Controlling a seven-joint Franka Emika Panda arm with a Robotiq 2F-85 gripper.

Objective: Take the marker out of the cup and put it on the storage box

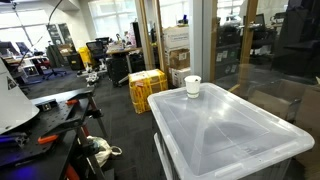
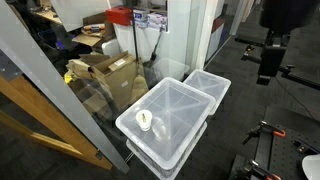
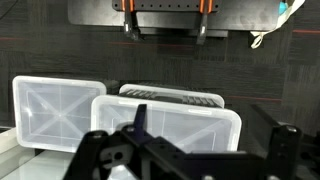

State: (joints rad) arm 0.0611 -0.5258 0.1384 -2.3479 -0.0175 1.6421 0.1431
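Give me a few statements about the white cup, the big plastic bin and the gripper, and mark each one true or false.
1. The small white round cup stands upright on the ridged lid of the large translucent plastic storage box. True.
2. The gripper is clamped on the cup. False: in the wrist view it is empty and well away from the box.
3. A yellow-wrapped parcel stands beyond the box. True.
4. A dark marker lies flat on the lid. False: only the cup shows there.
5. The box stands alone. False: a second translucent bin stands right beside it.
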